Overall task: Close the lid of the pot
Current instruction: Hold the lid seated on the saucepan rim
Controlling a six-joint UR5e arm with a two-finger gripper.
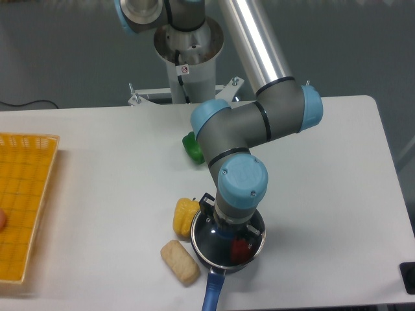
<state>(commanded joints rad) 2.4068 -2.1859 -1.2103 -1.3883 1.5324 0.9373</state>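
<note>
Now gripper (228,228) sits over lid (214,245) on pot (207,260), bottom centre of frame; fingers hidden by wrist, can't tell grip state.

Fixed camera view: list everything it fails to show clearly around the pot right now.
- Gripper: the arm's wrist covers its fingers, so open or shut cannot be told.
- Blue knob of the clear glass lid: hidden under the wrist.
- Black saucepan's long blue handle: cut off by the bottom edge.
- Green pepper: partly behind the arm.
- Red item under the glass: too indistinct to identify.
</note>
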